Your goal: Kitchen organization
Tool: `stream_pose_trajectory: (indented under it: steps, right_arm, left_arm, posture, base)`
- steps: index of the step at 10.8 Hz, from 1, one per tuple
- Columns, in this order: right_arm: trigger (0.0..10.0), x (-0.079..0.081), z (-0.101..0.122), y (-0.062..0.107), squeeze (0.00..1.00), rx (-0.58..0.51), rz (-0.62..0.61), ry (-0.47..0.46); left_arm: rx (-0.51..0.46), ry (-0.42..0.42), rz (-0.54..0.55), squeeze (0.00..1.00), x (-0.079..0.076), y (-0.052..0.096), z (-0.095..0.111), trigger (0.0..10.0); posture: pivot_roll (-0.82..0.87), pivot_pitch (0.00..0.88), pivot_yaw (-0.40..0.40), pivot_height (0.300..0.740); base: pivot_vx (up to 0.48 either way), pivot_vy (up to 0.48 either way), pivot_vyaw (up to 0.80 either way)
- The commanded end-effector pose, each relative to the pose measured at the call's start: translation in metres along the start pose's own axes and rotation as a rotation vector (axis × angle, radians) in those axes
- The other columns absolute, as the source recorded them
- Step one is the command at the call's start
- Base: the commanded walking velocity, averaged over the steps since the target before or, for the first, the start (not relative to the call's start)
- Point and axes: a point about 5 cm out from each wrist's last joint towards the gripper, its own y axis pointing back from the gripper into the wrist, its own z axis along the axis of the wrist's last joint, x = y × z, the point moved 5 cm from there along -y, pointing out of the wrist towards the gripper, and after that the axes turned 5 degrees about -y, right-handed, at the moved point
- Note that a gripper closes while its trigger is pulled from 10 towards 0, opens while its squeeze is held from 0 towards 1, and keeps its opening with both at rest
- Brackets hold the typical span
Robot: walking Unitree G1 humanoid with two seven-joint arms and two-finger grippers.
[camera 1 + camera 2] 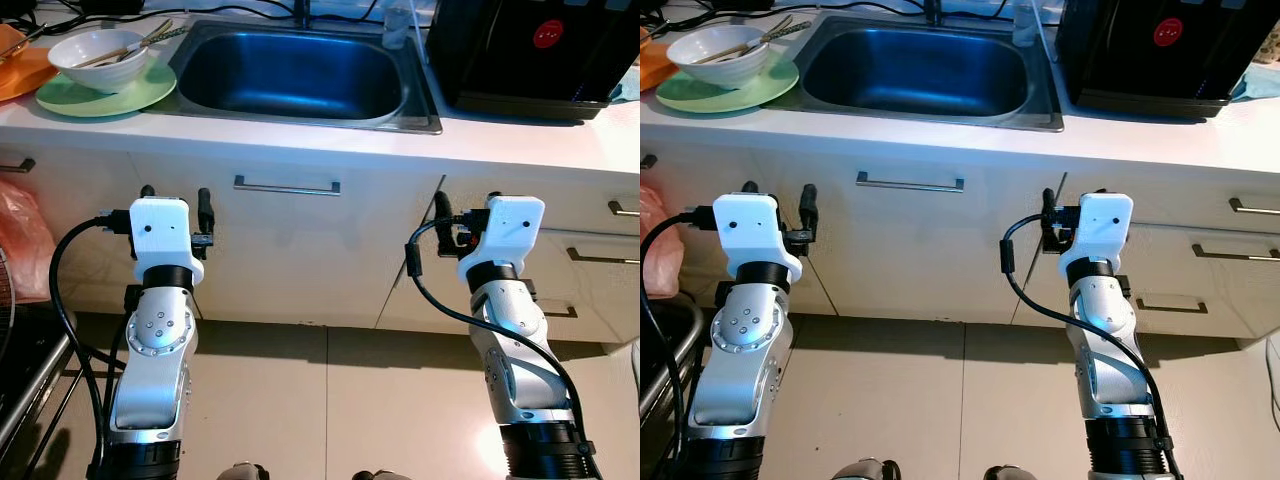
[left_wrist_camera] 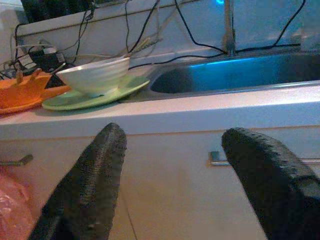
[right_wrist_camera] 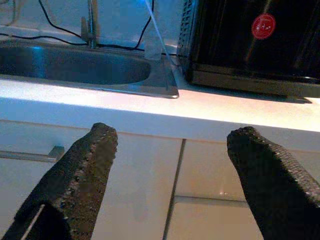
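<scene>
Left eye view: left gripper [image 1: 176, 192] is pointing at the cabinet front below the counter, its two black fingers spread apart and holding nothing; the silver forearm is rising upright from the floor side. Right gripper [image 1: 441, 205] is standing likewise before the cabinet seam, fingers parted and empty, as the right wrist view shows with textured black pads [image 3: 82, 172] set wide. A black cable is looping off each wrist. Both grippers are hanging short of the counter edge [image 1: 300, 140], apart from it, with beige tiled floor [image 1: 330, 400] lying open between the arms.

Cabinet: pale, smooth doors; a straight metal bar handle [image 1: 287, 186] is sitting between the two arms, just under the sink.

Counter: a rounded stainless steel sink [image 1: 290, 75] is lying in the middle. To its left, a white ribbed bowl [image 1: 98, 58] holding chopsticks is resting on a green plate [image 1: 105, 97], beside an orange dish [image 1: 22, 70]. To the right of the sink, a black appliance [image 1: 535, 50] with a red round sticker is standing.
</scene>
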Motion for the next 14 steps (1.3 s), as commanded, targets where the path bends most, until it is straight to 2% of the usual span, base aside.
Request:
stream_pose_trajectory:
  steps: [1, 9, 12, 13, 14]
  right_arm:
    - [10.0, 0.000, 0.004, -0.003, 1.00, -0.017, 0.003, 0.018]
    - [10.0, 0.008, 0.012, -0.006, 1.00, -0.025, 0.048, -0.046]
    - [10.0, 0.011, 0.022, -0.008, 1.00, -0.058, 0.059, -0.058]
    - [10.0, 0.015, 0.035, -0.010, 1.00, -0.093, 0.075, -0.068]
    - [10.0, 0.016, 0.043, -0.012, 1.00, -0.111, 0.077, -0.077]
  left_arm:
    - [-0.017, 0.019, 0.018, 1.00, 0.002, -0.002, 0.006, 10.0]
    - [-0.041, 0.036, 0.024, 1.00, 0.004, -0.007, 0.016, 10.0]
    - [-0.073, 0.041, 0.044, 1.00, 0.007, -0.012, 0.030, 10.0]
    - [-0.104, 0.071, 0.042, 0.00, 0.009, -0.016, 0.044, 10.0]
    - [-0.125, 0.078, 0.046, 0.00, 0.011, -0.018, 0.051, 10.0]
  posture:
    - [-0.03, 0.096, -0.043, 0.740]
    - [-0.04, 0.102, -0.044, 0.740]
    - [-0.03, 0.100, -0.047, 0.740]
    - [-0.03, 0.099, -0.049, 0.740]
    - [-0.03, 0.099, -0.048, 0.740]
  base:
    - [0.000, 0.000, 0.00]
    - [0.000, 0.000, 0.00]
    - [0.000, 0.000, 0.00]
    - [0.000, 0.000, 0.00]
    - [0.000, 0.000, 0.00]
